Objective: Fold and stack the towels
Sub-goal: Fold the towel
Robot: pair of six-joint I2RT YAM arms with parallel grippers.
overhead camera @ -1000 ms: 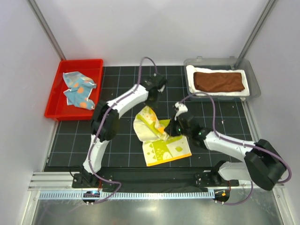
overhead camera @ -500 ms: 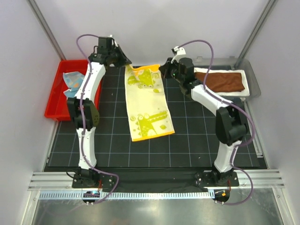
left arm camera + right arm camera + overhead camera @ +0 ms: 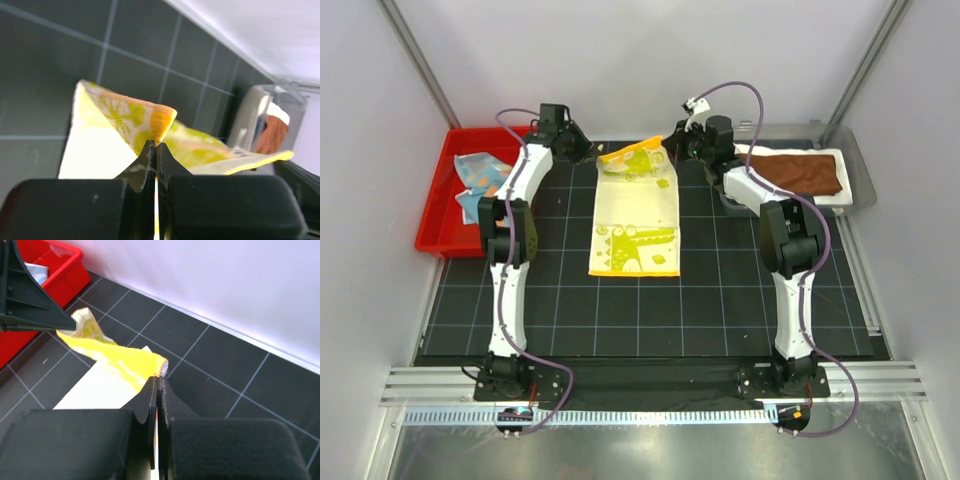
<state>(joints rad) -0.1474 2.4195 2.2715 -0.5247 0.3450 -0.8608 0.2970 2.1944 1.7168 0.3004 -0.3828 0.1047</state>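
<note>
The yellow towel (image 3: 635, 215) with green cartoon print lies stretched lengthwise on the mat, its far edge lifted. My left gripper (image 3: 599, 157) is shut on its far left corner (image 3: 161, 120). My right gripper (image 3: 665, 152) is shut on the far right corner (image 3: 159, 366). A light blue towel (image 3: 480, 180) with orange spots lies crumpled in the red bin (image 3: 525, 140). The rust-brown towel (image 3: 800, 172) lies folded on a white towel (image 3: 782, 201) in the clear tray (image 3: 860, 170).
The black grid mat (image 3: 740, 290) covers the table. The red bin stands at the back left, the clear tray at the back right. White walls close off the back and sides. Both arms reach far back over the mat.
Both grippers carried the yellow towel from a bunched heap at mid-mat to the far edge, spreading it flat. Since half a second ago its far edge has come lower and the towel lies straighter.
</note>
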